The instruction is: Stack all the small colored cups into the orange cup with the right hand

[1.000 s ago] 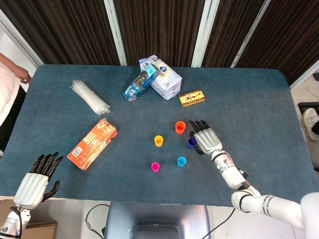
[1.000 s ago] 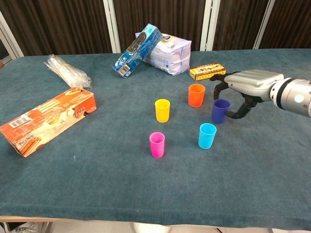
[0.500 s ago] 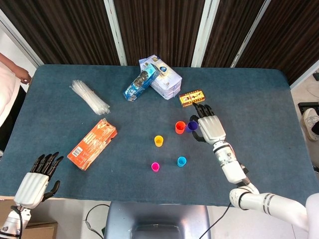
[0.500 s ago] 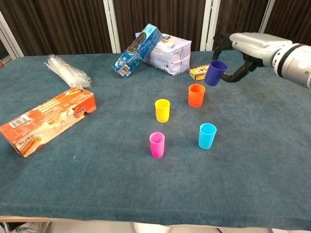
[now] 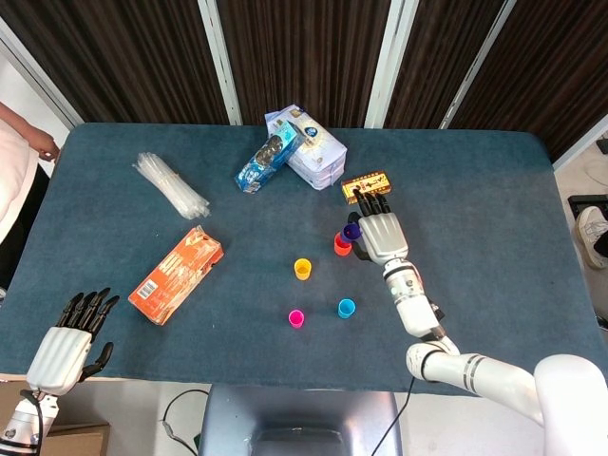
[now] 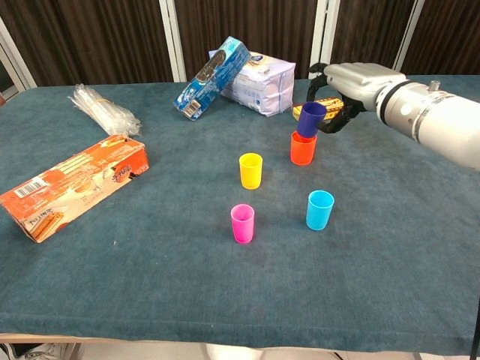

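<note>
Blue-carpeted table carries the work. Right hand holds the purple cup tilted over the orange cup, base at its mouth, evidently for nesting. Left hand, idle with fingers apart, appears only in the head view.

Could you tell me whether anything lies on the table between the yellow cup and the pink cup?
Nothing does: in the chest view, only bare blue cloth separates the yellow cup from the pink cup.
</note>
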Controlling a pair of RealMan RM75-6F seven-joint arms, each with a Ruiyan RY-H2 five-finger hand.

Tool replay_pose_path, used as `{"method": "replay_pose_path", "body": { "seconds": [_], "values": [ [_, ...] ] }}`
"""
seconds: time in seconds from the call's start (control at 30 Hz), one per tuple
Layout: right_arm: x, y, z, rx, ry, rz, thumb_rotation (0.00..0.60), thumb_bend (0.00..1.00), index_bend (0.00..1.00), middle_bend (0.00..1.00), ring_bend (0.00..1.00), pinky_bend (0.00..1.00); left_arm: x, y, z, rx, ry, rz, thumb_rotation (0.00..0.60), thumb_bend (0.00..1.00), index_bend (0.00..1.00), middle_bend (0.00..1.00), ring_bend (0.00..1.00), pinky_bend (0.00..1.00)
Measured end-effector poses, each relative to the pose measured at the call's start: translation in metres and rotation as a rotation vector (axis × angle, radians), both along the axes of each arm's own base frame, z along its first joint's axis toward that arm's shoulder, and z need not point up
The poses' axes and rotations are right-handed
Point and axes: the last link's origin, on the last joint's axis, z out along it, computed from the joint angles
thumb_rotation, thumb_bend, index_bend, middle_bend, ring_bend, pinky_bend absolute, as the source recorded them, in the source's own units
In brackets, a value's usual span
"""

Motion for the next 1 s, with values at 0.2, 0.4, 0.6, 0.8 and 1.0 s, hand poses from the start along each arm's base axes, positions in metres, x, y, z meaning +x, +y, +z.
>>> {"method": "replay_pose_path", "body": {
  "seconds": [0.2,0.4,0.6,0.8,1.0],
  "values": [
    [0.002,-0.002,-0.01,0.012,0.011,-0.006,0.6,0.51,0.5,0.02,0.0,0.0,0.0,0.0,0.0,0.002,-0.001,-0.001,0.6,0.46,0.0,0.0,0.0,0.05],
    [-0.004,0.001,-0.012,0.029,0.053,-0.032,0.6,0.51,0.26,0.0,0.0,0.0,0.0,-0.001,0.002,0.004,-0.006,-0.004,0.6,0.46,0.0,0.0,0.0,0.05],
    [0.002,0.008,-0.007,0.045,0.037,-0.018,0.6,0.51,0.13,0.0,0.0,0.0,0.001,-0.002,0.003,0.006,-0.01,-0.008,0.6,0.46,0.0,0.0,0.0,0.05],
    [0.022,0.031,-0.003,0.095,-0.014,0.077,0.6,0.51,0.17,0.0,0.0,0.0,0.001,-0.002,0.004,0.006,-0.016,-0.008,0.6,0.46,0.0,0.0,0.0,0.05],
    [0.037,0.048,-0.015,0.157,0.024,0.139,0.6,0.51,0.25,0.0,0.0,0.0,0.002,-0.003,0.005,0.005,-0.019,-0.013,0.6,0.46,0.0,0.0,0.0,0.05]
  ]
}}
